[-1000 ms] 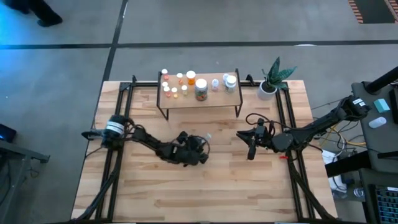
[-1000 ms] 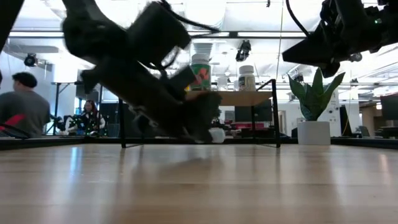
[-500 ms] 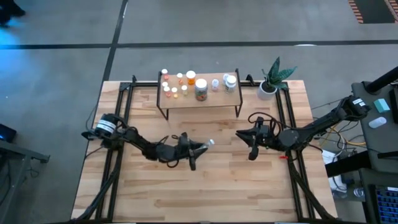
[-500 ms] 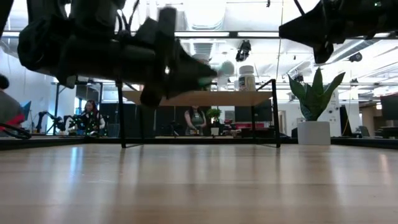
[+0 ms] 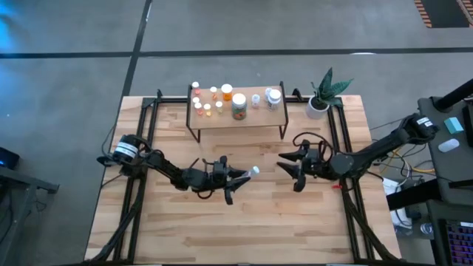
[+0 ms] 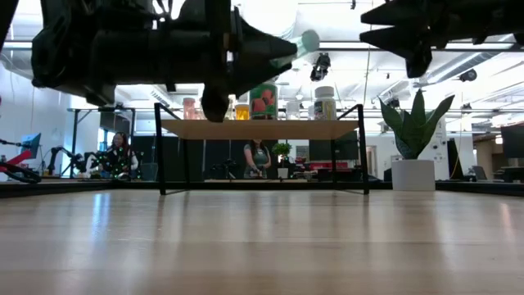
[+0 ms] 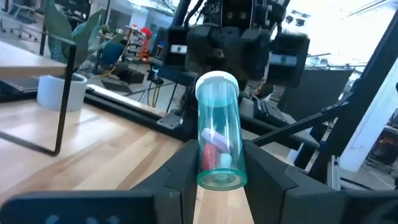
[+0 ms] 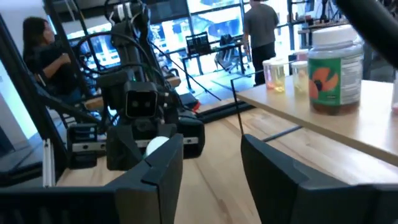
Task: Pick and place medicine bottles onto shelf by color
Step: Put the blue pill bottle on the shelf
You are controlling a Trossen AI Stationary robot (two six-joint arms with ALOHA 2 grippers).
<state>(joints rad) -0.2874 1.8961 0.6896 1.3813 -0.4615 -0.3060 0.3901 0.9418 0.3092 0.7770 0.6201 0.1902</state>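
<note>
One clear blue-green vial (image 7: 219, 130) with a white cap sits clamped between the fingers of the left gripper (image 5: 238, 175), lifted above the table (image 5: 259, 229) in front of the shelf (image 5: 236, 117), cap pointing toward the right arm. Facing it from close by, the right gripper (image 5: 287, 164) hangs in the air with its fingers partly open, holding nothing. On the shelf stand the other bottles (image 5: 239, 106), orange ones grouped at its left end, and a potted plant (image 5: 323, 92) stands just beyond its right end.
</note>
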